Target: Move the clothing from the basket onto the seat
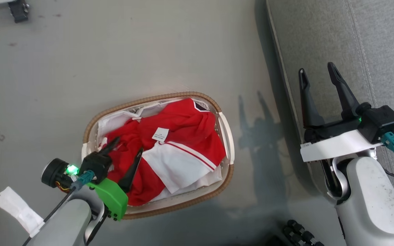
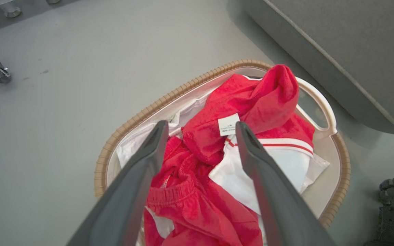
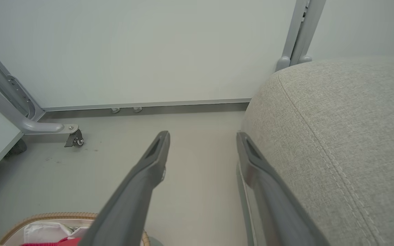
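Grey floor bearing basket and seat

The smooth grey floor (image 1: 115,51), faintly scuffed, carries the oval basket (image 1: 180,94) near the middle and the grey seat (image 1: 320,41) to the basket's right, near it but apart. A dark caster (image 1: 18,11) stands at the far left corner; a black ridged object (image 1: 301,234) sits at the near edge.

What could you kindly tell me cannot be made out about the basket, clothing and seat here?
Clothing count: head view, folds overlap.
Tag print: left wrist view, too small.
Basket: right wrist view, cut by bottom edge.
Seat extent: head view, cut by right edge.
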Controlling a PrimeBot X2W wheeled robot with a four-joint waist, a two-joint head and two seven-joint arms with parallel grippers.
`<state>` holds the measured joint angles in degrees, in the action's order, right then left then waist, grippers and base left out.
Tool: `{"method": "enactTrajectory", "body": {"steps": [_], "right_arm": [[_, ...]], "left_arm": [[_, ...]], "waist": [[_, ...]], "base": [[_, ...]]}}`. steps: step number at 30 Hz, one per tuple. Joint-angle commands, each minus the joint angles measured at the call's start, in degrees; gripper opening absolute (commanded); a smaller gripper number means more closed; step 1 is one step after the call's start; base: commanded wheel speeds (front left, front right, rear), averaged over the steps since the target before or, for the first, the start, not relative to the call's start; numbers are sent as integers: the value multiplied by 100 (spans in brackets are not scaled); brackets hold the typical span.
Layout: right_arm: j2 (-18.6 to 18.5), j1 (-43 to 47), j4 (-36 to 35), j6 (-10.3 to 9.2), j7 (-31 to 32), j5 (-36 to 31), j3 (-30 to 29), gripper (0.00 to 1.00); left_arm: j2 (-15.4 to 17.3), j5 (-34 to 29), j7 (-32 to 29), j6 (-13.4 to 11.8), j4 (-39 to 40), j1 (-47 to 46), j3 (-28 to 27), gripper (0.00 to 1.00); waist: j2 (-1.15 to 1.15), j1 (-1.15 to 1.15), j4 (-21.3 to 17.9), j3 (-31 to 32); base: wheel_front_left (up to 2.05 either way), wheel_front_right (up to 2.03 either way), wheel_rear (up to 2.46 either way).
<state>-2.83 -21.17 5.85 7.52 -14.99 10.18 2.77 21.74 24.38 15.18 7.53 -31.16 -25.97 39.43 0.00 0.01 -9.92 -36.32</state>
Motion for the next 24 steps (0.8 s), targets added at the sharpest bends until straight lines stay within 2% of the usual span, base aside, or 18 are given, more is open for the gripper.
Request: {"method": "enactTrajectory", "body": {"steps": [1,6,15,24], "right_arm": [[-15,-93,-37,-6,-29,33,27,100],[-15,-107,-113,-6,-29,78,92,100],[-16,-152,-178,-6,-29,149,243,100],[-15,-186,-205,-6,-29,260,418,100]], "left_arm": [[98,26,-5,-8,-176,-201,186,100],[175,173,-5,-8,-888,-605,846,100],[190,52,-5,-8,-1898,-1330,1499,100],[-31,-4,-148,-8,-2780,-1920,2258,100]], "waist": [[0,-1,-150,-318],[0,-1,-202,-529],[0,-1,-296,-831],[0,-1,-410,-1076]], "base": [[0,0,0],[0,0,0],[0,0,0],[0,0,0]]}}
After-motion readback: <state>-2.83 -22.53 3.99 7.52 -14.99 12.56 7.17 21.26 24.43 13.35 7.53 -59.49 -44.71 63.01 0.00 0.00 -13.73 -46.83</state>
